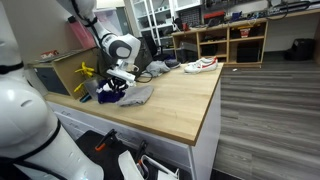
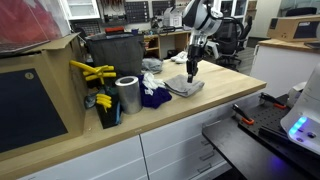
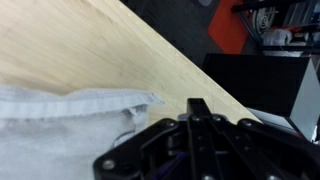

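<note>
My gripper (image 1: 121, 79) (image 2: 191, 76) hangs from the white arm just above a grey cloth (image 1: 137, 95) (image 2: 186, 87) on the wooden tabletop (image 1: 180, 100). In the wrist view the black fingers (image 3: 198, 106) stand pressed together, so the gripper (image 3: 198, 103) is shut, and I see nothing between them. The grey cloth (image 3: 60, 130) fills the lower left of that view, its hem beside the fingertips. A dark blue cloth (image 1: 108, 92) (image 2: 153, 97) lies bunched right next to the grey one.
A metal cylinder (image 2: 127, 95) and yellow tools (image 2: 92, 72) (image 1: 90, 74) stand near the cloths, beside a black bin (image 2: 112, 55). A white and red shoe (image 1: 200, 65) lies at the table's far end. The table edge (image 3: 215, 75) drops off close to the gripper.
</note>
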Motion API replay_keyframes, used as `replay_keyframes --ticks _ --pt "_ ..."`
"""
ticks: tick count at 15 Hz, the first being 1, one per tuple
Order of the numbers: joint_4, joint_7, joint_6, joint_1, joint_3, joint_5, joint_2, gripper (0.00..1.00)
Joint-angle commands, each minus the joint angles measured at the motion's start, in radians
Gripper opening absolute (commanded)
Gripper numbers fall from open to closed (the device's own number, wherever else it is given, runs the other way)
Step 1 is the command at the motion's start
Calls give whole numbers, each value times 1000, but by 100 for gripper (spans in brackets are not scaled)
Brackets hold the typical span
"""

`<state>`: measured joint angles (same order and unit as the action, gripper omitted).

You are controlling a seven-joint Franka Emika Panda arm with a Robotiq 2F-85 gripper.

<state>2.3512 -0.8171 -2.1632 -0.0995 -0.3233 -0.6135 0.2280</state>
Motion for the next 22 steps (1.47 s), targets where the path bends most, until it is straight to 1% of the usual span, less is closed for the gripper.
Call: replay_keyframes --ticks 1,4,7,10,12,15,18,20,22 --pt "62 -54 -106 96 35 3 -120 0" --pt "89 -61 -234 156 43 54 -152 0" --pt "110 -40 -407 192 58 157 -138 0" --pt "146 -4 -614 195 87 287 -105 0" --pt "166 34 -724 183 114 370 -80 0" --pt "180 146 -836 173 179 540 -30 0" --pt "170 262 -912 171 244 683 37 0" --pt "158 331 -961 171 273 751 93 0" --pt "149 388 -1008 161 273 780 145 0"
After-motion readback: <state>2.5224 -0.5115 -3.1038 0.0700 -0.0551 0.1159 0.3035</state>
